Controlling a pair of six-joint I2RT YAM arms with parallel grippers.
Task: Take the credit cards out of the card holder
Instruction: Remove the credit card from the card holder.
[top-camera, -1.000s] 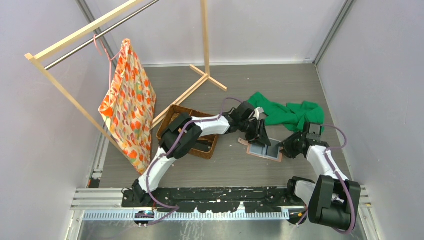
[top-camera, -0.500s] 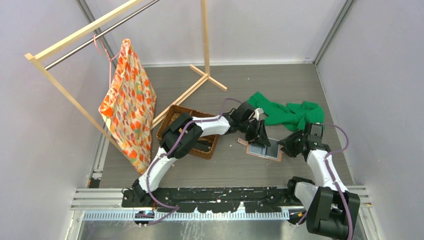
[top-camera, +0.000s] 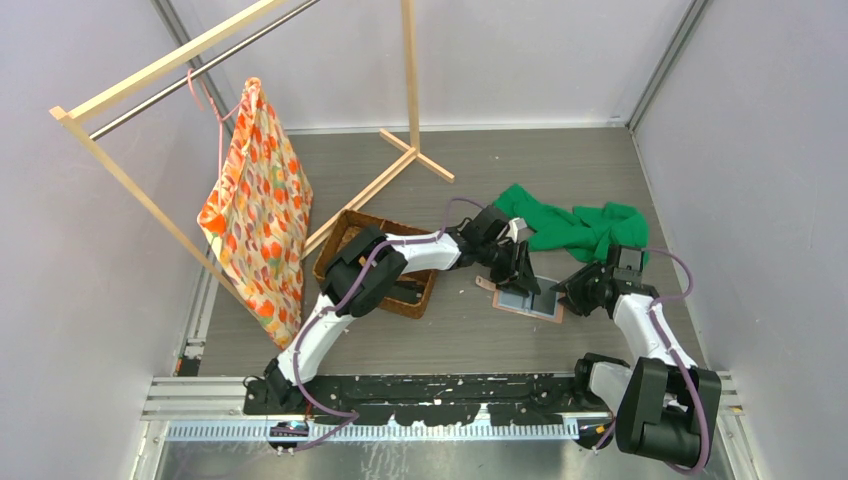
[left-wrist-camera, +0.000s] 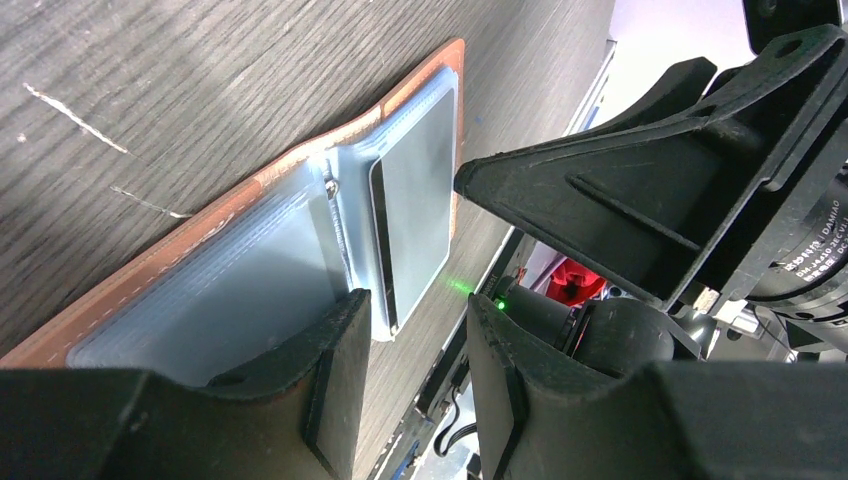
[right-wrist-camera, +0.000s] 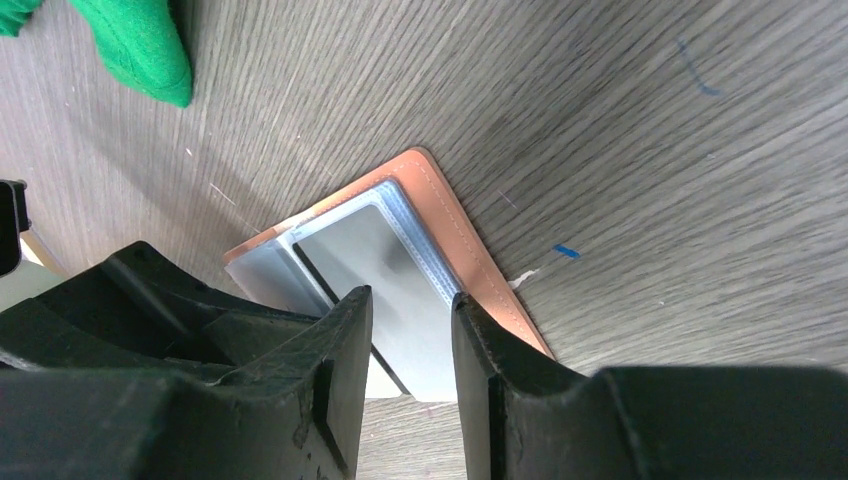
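Observation:
The card holder lies open and flat on the table, salmon outside and grey sleeves inside. A grey credit card sits in its right-hand sleeve, also seen in the right wrist view as the card. My left gripper is open at the holder's left half, one finger over the sleeve and nothing between the jaws. My right gripper is open at the holder's right edge. Its jaws straddle the card's corner without closing on it.
A green cloth lies just behind the holder. A brown woven basket stands to the left under the left arm. A wooden rack with a hanging patterned bag fills the far left.
The right arm has shifted slightly toward the holder's edge. The left gripper and the holder have hardly moved.

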